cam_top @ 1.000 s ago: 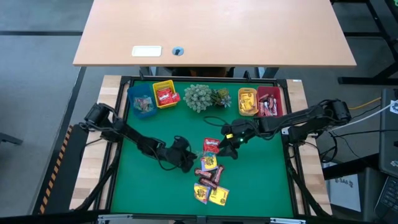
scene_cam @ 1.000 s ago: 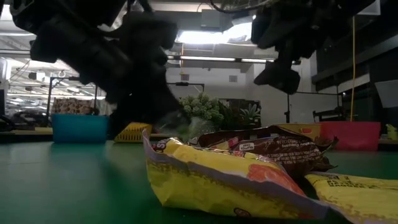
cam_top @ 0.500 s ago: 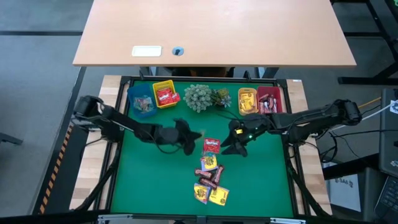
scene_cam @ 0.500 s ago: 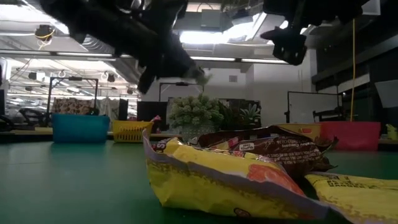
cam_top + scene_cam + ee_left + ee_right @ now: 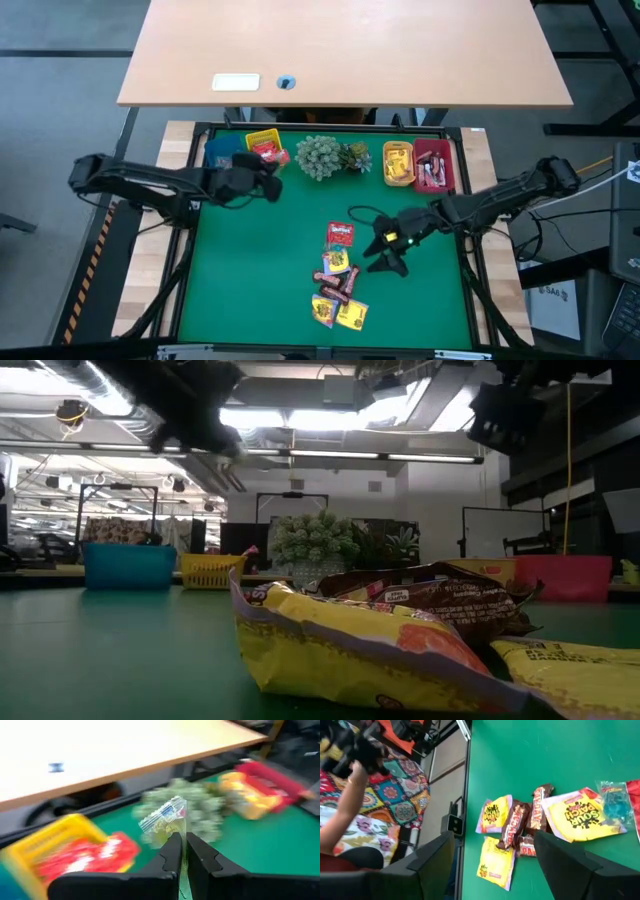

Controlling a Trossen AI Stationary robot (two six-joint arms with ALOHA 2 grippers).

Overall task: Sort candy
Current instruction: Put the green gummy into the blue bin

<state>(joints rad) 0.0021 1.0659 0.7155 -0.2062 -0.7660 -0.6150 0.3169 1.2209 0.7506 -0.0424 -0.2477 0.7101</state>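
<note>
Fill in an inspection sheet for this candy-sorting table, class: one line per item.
Surface: green mat, wooden-edged table.
Job's things: pile of yellow, red and brown wrapped candy mid-mat; small clear-wrapped sweet in left hand; blue bin, yellow bin, orange bin, red bin.
Clutter: grey-green plant cluster along the far edge.
Grippers: left hand shut on the sweet near the yellow bin; right hand open beside the pile.
Cables: black loop on right arm.
Surroundings: pale wooden desk; person's sleeve.
</note>
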